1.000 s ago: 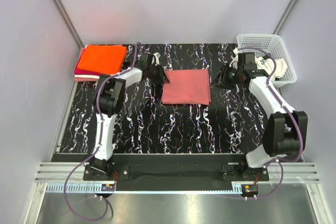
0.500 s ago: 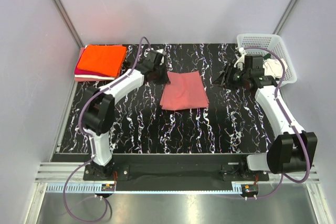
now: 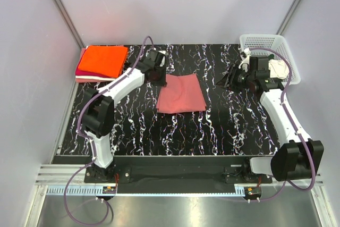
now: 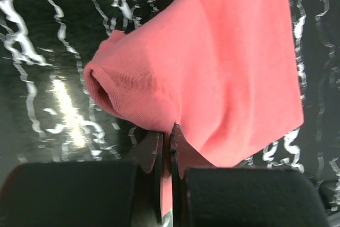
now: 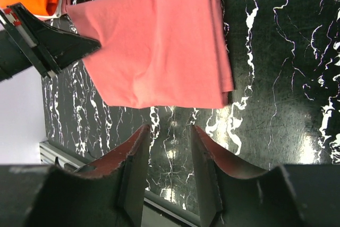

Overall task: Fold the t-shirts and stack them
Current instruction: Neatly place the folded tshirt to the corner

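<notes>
A folded dusty rose-red t-shirt (image 3: 180,94) lies in the middle of the black marbled table (image 3: 223,126). My left gripper (image 3: 158,76) is shut on its far left corner, and the pinched cloth (image 4: 175,94) bunches up at the fingertips (image 4: 169,134). My right gripper (image 3: 229,81) is open and empty, to the right of the shirt and apart from it; the shirt (image 5: 154,41) lies beyond its fingers (image 5: 139,147). A folded bright orange t-shirt (image 3: 103,59) lies on a magenta one (image 3: 81,70) at the far left corner. A white t-shirt (image 3: 279,69) lies in the basket.
A white plastic mesh basket (image 3: 260,41) stands at the far right corner, close behind my right wrist. Grey walls close in the table at the back and both sides. The left arm shows in the right wrist view (image 5: 42,41).
The left gripper has dragged the rose-red shirt to the left and turned it a little. The right gripper has moved only a little.
</notes>
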{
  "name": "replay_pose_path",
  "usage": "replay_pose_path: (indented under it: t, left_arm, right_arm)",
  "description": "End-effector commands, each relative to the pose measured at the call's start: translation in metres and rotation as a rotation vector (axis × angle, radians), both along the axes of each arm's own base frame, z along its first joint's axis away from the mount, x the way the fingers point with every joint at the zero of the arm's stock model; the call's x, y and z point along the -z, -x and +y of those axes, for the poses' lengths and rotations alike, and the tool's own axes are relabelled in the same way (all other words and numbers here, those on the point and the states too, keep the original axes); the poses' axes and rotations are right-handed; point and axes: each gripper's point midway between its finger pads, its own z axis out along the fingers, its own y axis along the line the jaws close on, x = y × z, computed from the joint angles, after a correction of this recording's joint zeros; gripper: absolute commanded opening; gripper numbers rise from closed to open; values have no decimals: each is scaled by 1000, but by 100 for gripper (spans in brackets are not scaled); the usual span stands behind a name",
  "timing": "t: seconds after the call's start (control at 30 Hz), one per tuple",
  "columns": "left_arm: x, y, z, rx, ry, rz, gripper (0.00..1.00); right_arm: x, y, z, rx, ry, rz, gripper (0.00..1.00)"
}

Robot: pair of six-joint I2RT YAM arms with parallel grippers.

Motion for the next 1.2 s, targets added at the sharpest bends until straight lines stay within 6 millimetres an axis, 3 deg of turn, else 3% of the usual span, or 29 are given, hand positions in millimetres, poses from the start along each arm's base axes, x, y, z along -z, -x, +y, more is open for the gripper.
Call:
replay_pose_path:
  t: [0.0,0.17,0.23,0.27,0.4,0.63,0.67,0.93,1.17]
  left_arm:
    - [-32,-24,35,28,-61,-83,0]
    - [-63,-50,80,80,-63,-145,0]
    - [-61,-56,95,115,-115,-140,0]
    - [-74,-67,105,103,-123,-168,0]
    - [-77,-89,130,115,-153,-194,0]
    - [-86,-116,195,29,-244,-206,0]
    - [-95,-123,205,14,-256,-226,0]
    - [-147,-136,235,3,-318,-351,0]
    - [-163,-145,274,-48,-536,-380,0]
  right_arm:
    - [-36,1,1,5,-25,-88,44]
    - [-47,4,4,-2,-50,-107,45]
    - [-53,5,9,-19,-80,-120,45]
    - [-55,4,10,-23,-87,-132,45]
    - [-59,5,13,-35,-102,-154,45]
    - [-57,-3,16,-60,-115,-166,46]
    - [-54,-5,17,-66,-113,-162,46]
    - [-49,-22,17,-76,-86,-171,47]
    - [-39,-31,17,-81,-83,-153,47]
